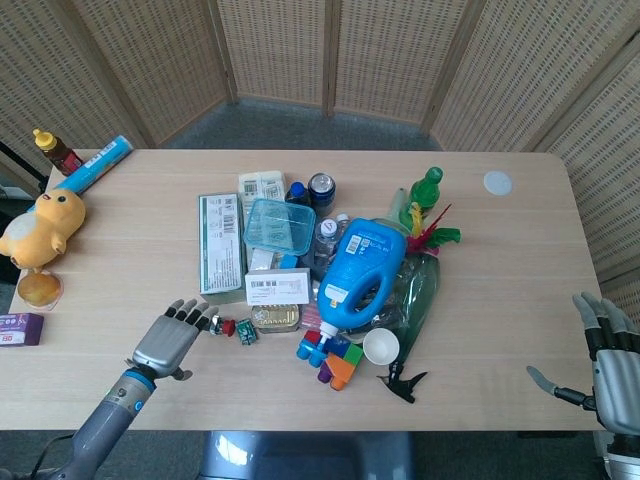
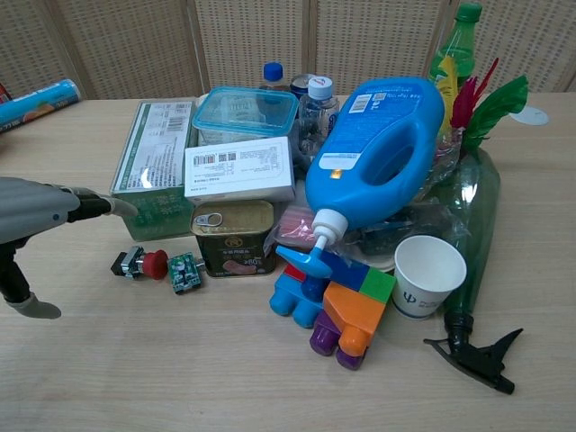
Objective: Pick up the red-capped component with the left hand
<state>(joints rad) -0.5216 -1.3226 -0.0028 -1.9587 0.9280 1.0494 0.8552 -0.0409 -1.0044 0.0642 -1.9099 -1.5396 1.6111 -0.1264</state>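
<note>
The red-capped component (image 1: 224, 326) (image 2: 142, 264) is a small black part with a red round cap, lying on its side on the wooden table just left of the cluttered pile. My left hand (image 1: 170, 340) (image 2: 36, 216) lies low over the table just left of it, palm down, its fingers spread and reaching toward it. The fingertips (image 1: 203, 318) end a short way from the part, and the hand holds nothing. My right hand (image 1: 605, 365) hovers off the table's right front corner with its fingers apart and empty; the chest view does not show it.
A small green circuit board (image 2: 184, 273) lies right beside the component, with a tin can (image 2: 232, 238) behind it. Stacked boxes (image 2: 238, 168), a blue detergent bottle (image 1: 365, 265), toy blocks (image 2: 337, 301) and a paper cup (image 2: 428, 274) crowd the middle. An orange-and-white plush animal (image 1: 42, 225) sits far left.
</note>
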